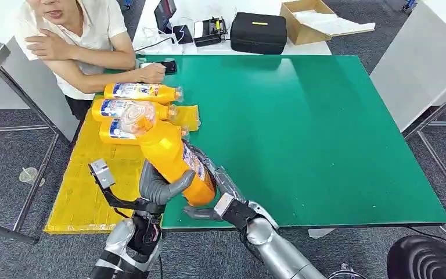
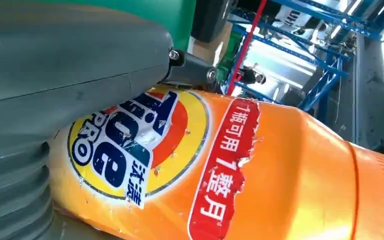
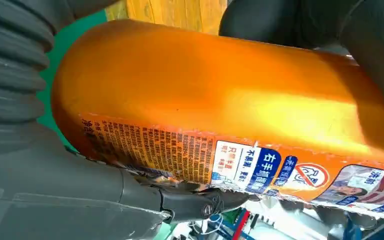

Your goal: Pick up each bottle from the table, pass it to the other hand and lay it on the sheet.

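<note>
Here, both my hands grip the big orange plastic detergent bottle [image 1: 177, 160], tilted above the green desk [image 1: 302, 128]: left hand [image 1: 159, 186] round its body, right hand [image 1: 218, 195] at its base. Smooth and probably slippery; the broad labelled middle seems the safest hold. Beyond, three yellow bottles [image 1: 133, 110] lie on the yellow sheet [image 1: 81, 197].

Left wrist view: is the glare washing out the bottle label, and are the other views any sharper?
Left wrist view: label on the orange bottle sharp; blown-out brightness sits behind the blue racking. Right wrist view: soft sheen on the bottle, fine print readable. Head view: even light, pale glare on the green table, the bottle's clear cap blurred.
</note>
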### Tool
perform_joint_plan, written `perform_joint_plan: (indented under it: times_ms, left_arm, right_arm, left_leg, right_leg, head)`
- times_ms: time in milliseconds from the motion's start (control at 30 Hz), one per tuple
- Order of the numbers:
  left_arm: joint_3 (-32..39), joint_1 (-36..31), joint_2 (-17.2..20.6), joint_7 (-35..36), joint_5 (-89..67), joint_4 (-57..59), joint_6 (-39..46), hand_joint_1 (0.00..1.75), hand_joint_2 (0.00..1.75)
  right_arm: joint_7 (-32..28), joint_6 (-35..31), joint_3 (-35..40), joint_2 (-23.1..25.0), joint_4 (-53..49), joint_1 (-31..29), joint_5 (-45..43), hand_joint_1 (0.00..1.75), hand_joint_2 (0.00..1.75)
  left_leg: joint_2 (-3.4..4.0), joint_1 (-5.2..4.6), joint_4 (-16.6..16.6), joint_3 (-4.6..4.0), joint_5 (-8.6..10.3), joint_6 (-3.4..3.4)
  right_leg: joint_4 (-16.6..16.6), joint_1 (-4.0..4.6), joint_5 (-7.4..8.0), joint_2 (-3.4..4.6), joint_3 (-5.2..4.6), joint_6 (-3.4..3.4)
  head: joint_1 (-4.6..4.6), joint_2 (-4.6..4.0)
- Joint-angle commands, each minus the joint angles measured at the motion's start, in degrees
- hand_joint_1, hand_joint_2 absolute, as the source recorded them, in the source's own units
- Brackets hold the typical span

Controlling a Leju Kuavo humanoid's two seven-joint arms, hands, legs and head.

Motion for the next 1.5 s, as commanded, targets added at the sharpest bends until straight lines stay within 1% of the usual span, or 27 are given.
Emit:
perform_joint_plan:
  times_ms: [33,67,100,133,367,400,433,467,500,567,600,633,667,700,767,800,867,900,933,967,1000,1033,1133,1267,1333,1367,1500]
  left_arm:
    - [2.16,0.93,4.99,-1.26,-16.71,-4.07,13.13,1.75,1.75]
    - [3.54,1.96,5.40,-0.80,-16.95,-5.71,12.66,1.75,1.75]
    - [4.48,3.04,5.83,-0.69,-17.16,-7.49,12.63,1.75,1.75]
    - [5.08,4.02,6.49,-1.04,-18.89,-9.24,13.66,1.75,1.75]
    - [6.93,5.09,7.16,-0.55,-25.56,-11.21,18.52,1.75,1.75]
    - [6.82,5.19,8.00,-0.22,-27.82,-11.40,18.95,1.75,1.75]
    - [7.02,5.32,7.99,-0.33,-28.85,-11.59,19.37,1.75,1.75]
    - [6.07,5.01,9.28,-0.63,-38.58,-11.95,23.63,1.75,1.75]
    - [5.21,4.53,10.37,-0.35,-48.04,-11.69,28.39,1.75,1.75]
    - [6.08,4.40,10.15,0.32,-51.63,-11.78,29.18,1.75,1.75]
    - [6.01,4.31,10.21,0.82,-53.87,-11.80,29.73,1.75,1.75]
    - [4.82,3.62,11.60,5.11,-66.57,-10.39,32.54,1.75,1.75]
    - [5.24,3.39,11.56,4.94,-68.34,-9.51,32.31,1.75,1.75]
    - [3.35,1.37,13.70,9.63,-79.72,-5.95,31.66,1.75,1.75]
    - [4.20,0.51,13.23,8.55,-80.05,-3.36,32.33,1.75,1.75]
    - [3.44,-0.89,13.74,9.41,-83.56,-0.51,31.11,1.75,1.75]
    - [0.89,-4.32,14.80,11.72,-89.86,5.44,27.64,1.75,1.75]
    - [-0.37,-6.32,14.82,11.88,-92.10,9.11,26.89,1.75,1.75]
    - [-1.18,-8.88,13.97,11.34,-92.88,14.37,25.47,1.75,1.75]
    - [-1.91,-10.45,13.46,10.92,-93.95,17.59,26.13,1.75,1.75]
    - [-2.29,-11.64,12.82,10.73,-94.32,20.25,26.18,1.75,1.75]
    - [-1.72,-13.09,11.41,9.47,-92.22,24.26,25.13,1.75,1.75]
    - [-1.23,-15.00,10.08,9.02,-90.07,29.42,24.45,1.75,1.75]
    - [-1.29,-15.75,10.16,8.65,-90.24,31.42,25.80,1.75,1.75]
    - [-1.29,-15.75,10.16,8.65,-90.24,31.42,25.80,1.75,1.75]
    - [-1.29,-15.75,10.16,8.65,-90.24,31.42,25.80,1.75,1.75]
    - [-1.29,-15.75,10.16,8.65,-90.24,31.42,25.80,1.75,1.75]
  right_arm:
    - [2.71,-20.77,-8.28,-0.50,4.61,5.79,8.71,0.00,0.00]
    - [2.03,-22.15,-10.23,-0.63,4.88,6.80,9.18,0.00,0.00]
    - [1.98,-25.78,-12.53,-0.50,4.75,7.99,10.39,0.00,0.00]
    - [2.54,-29.04,-13.90,-0.79,5.28,8.79,12.59,0.00,0.00]
    - [1.77,-30.75,-18.40,-0.14,6.69,10.77,12.48,0.00,0.00]
    - [1.04,-32.46,-19.69,-0.03,7.11,11.43,12.47,0.00,0.00]
    - [0.64,-32.98,-20.10,-0.08,7.60,11.55,12.68,0.00,0.00]
    - [0.00,-33.78,-21.03,0.06,6.45,12.27,11.43,0.00,0.00]
    - [0.00,-35.26,-21.15,-0.14,5.64,12.58,11.29,0.00,0.00]
    - [0.00,-35.55,-21.54,-0.19,5.24,12.53,11.56,0.00,0.00]
    - [0.00,-35.99,-22.04,0.07,5.06,12.46,12.01,0.00,0.00]
    - [0.00,-37.32,-23.42,0.72,3.44,12.84,11.14,0.00,0.00]
    - [0.00,-37.22,-24.31,0.89,3.14,12.74,11.32,0.00,0.00]
    - [0.00,-38.85,-25.50,1.07,2.12,12.58,11.73,0.00,0.00]
    - [0.00,-38.08,-26.37,1.17,1.93,12.31,12.05,0.00,0.00]
    - [0.00,-37.42,-27.00,1.34,1.01,12.27,11.75,0.00,0.00]
    - [0.00,-37.14,-27.47,1.23,0.66,11.64,11.42,0.00,0.00]
    - [0.00,-36.40,-27.34,1.11,0.84,11.16,11.37,0.00,0.00]
    - [0.00,-35.86,-27.03,1.13,1.03,10.63,10.86,0.00,0.00]
    - [0.00,-35.56,-26.54,1.09,1.60,10.20,10.64,0.00,0.00]
    - [0.00,-35.63,-25.93,1.14,2.06,9.73,10.64,0.00,0.00]
    - [0.00,-35.74,-24.73,0.96,2.84,9.27,9.43,0.00,0.00]
    - [0.00,-36.59,-22.28,0.59,4.10,8.34,7.90,0.00,0.00]
    - [0.00,-37.01,-21.51,0.41,4.59,7.98,7.15,0.00,0.00]
    - [0.00,-37.01,-21.51,0.41,4.59,7.98,7.15,0.00,0.00]
    - [0.00,-37.01,-21.51,0.41,4.59,7.98,7.15,0.00,0.00]
    - [0.00,-37.01,-21.51,0.41,4.59,7.98,7.15,0.00,0.00]
  left_leg:
    - [-0.03,0.05,-0.08,0.36,-0.10,-0.01]
    - [-0.02,0.00,-0.11,0.25,-0.04,-0.01]
    - [0.05,0.05,-0.09,0.41,-0.13,-0.01]
    - [0.03,0.04,-0.10,0.32,-0.11,-0.01]
    - [0.09,0.04,-0.02,0.29,-0.17,-0.02]
    - [0.04,0.00,-0.07,0.18,-0.08,-0.01]
    - [0.09,0.04,-0.05,0.36,-0.17,-0.03]
    - [0.02,0.03,-0.06,0.14,-0.07,-0.02]
    - [0.05,0.04,-0.06,0.34,-0.15,-0.02]
    - [0.00,0.02,-0.05,0.15,-0.08,-0.01]
    - [0.07,0.04,-0.01,0.31,-0.18,-0.02]
    - [0.09,0.03,-0.02,0.22,-0.14,-0.01]
    - [0.05,-0.01,-0.04,0.17,-0.10,-0.01]
    - [0.08,0.03,-0.01,0.28,-0.16,-0.02]
    - [-0.02,-0.01,-0.07,0.13,-0.03,-0.02]
    - [0.03,0.04,-0.03,0.32,-0.12,-0.04]
    - [-0.04,0.00,-0.06,0.10,-0.02,-0.02]
    - [-0.07,0.01,-0.05,0.21,-0.04,-0.02]
    - [-0.02,-0.01,-0.07,0.11,-0.01,-0.01]
    - [-0.09,0.01,-0.06,0.27,-0.03,-0.02]
    - [-0.15,-0.03,-0.09,0.10,0.05,0.00]
    - [-0.17,0.00,-0.07,0.22,0.02,0.00]
    - [0.00,0.01,-0.05,0.28,0.00,0.03]
    - [0.01,0.00,-0.03,0.13,0.02,0.02]
    - [0.12,0.07,0.04,0.45,-0.17,0.01]
    - [0.06,0.02,-0.02,0.22,-0.04,0.01]
    - [0.06,0.04,0.00,0.15,-0.03,0.02]
  right_leg:
    - [-0.10,0.09,-0.12,-0.11,0.41,-0.22]
    - [-0.11,0.03,-0.06,-0.06,0.27,-0.13]
    - [-0.12,0.09,-0.12,-0.03,0.43,-0.23]
    - [-0.12,0.08,-0.09,-0.03,0.35,-0.19]
    - [-0.04,0.09,-0.13,0.03,0.31,-0.22]
    - [-0.05,0.03,-0.07,0.00,0.19,-0.15]
    - [-0.05,0.09,-0.14,0.01,0.38,-0.25]
    - [-0.07,0.06,-0.06,-0.02,0.17,-0.14]
    - [-0.07,0.09,-0.14,-0.03,0.36,-0.24]
    - [-0.04,0.05,-0.09,-0.05,0.17,-0.16]
    - [-0.03,0.09,-0.16,-0.01,0.33,-0.25]
    - [-0.04,0.07,-0.11,0.02,0.22,-0.19]
    - [-0.01,0.03,-0.10,0.00,0.17,-0.18]
    - [0.00,0.07,-0.15,0.00,0.29,-0.24]
    - [-0.02,0.01,-0.07,-0.06,0.13,-0.14]
    - [-0.01,0.09,-0.14,-0.06,0.33,-0.28]
    - [-0.03,0.03,-0.05,-0.08,0.09,-0.13]
    - [-0.02,0.05,-0.09,-0.13,0.22,-0.20]
    - [-0.03,0.01,-0.04,-0.07,0.08,-0.13]
    - [-0.03,0.06,-0.09,-0.19,0.29,-0.24]
    - [-0.04,-0.01,-0.03,-0.21,0.09,-0.11]
    - [-0.05,0.04,-0.07,-0.25,0.24,-0.18]
    - [-0.06,0.05,-0.04,-0.09,0.28,-0.20]
    - [-0.04,0.03,0.01,-0.04,0.13,-0.12]
    - [-0.02,0.13,-0.14,-0.01,0.45,-0.31]
    - [-0.03,0.06,-0.05,-0.03,0.21,-0.17]
    - [-0.03,0.07,-0.04,-0.03,0.16,-0.15]
  head:
    - [0.02,0.00]
    - [0.00,0.00]
    - [0.00,0.00]
    - [0.02,0.00]
    - [0.02,0.00]
    - [0.02,0.00]
    - [0.02,0.00]
    - [0.02,0.00]
    - [0.02,0.00]
    - [0.02,0.00]
    - [0.02,0.00]
    - [0.02,0.00]
    - [0.02,0.00]
    - [0.02,0.00]
    - [0.02,0.00]
    - [0.00,0.00]
    - [0.02,0.00]
    - [0.02,0.00]
    - [0.02,0.00]
    - [0.00,0.00]
    - [0.00,0.00]
    - [0.02,0.00]
    - [0.02,0.00]
    - [0.00,0.00]
    - [0.00,0.00]
    - [0.02,0.00]
    - [0.02,0.00]
